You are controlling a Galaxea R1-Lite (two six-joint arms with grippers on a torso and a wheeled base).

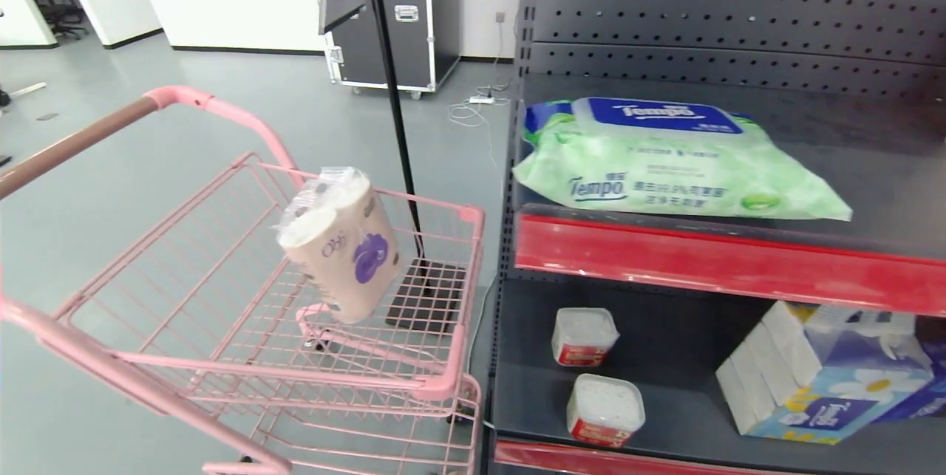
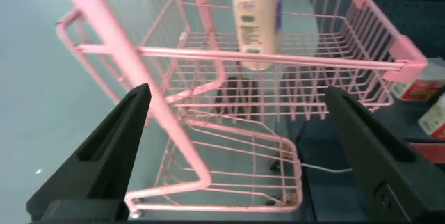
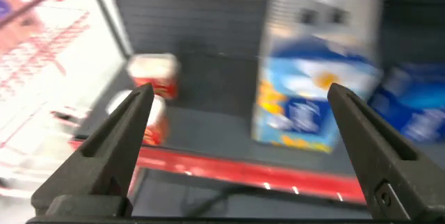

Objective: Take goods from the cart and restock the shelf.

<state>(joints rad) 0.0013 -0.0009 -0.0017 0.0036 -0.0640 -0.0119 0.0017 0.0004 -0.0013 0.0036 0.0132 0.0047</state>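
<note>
while l end effector (image 2: 236,92) gapes, roll pk (image 1: 340,246) in cart (image 1: 436,386)

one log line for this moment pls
goods: cream plastic-wrapped toilet-roll pack in pink wire cart | left gripper: open, facing cart | right gripper: open, facing lower level of dark metal shelf | held: nothing

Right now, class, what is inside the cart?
One pack of paper rolls stands tilted in the cart. The bit of basket directly behind and under the pack is covered, so anything small there cannot be seen.
</note>
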